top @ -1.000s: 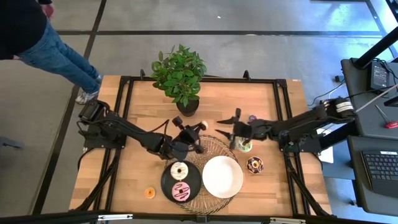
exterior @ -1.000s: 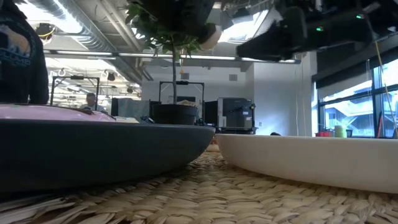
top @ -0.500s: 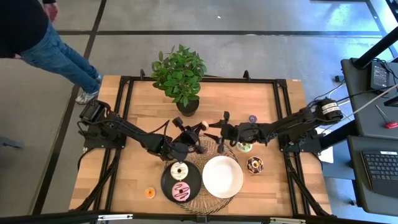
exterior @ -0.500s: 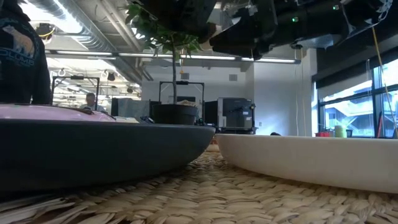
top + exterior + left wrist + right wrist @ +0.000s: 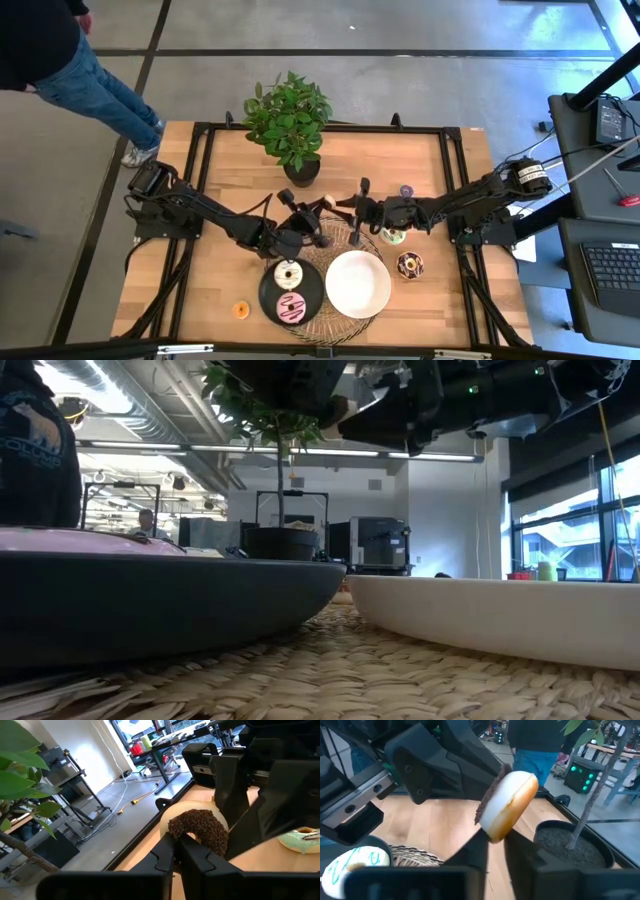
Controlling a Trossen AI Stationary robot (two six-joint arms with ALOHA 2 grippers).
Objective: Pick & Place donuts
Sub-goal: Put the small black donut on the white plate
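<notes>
Above the woven mat's [image 5: 340, 238] far edge, both hands [image 5: 176, 851] [image 5: 495, 845] clamp one sprinkled chocolate donut [image 5: 199, 829].

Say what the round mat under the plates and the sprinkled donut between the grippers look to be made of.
Round mat: woven straw or seagrass, matte and coarse; braided tan strands show in the low view. Sprinkled donut: probably moulded plastic or foam; smooth, even tan-and-cream body in the right wrist view, its top covered in dark brown granules with a rough finish.
</notes>
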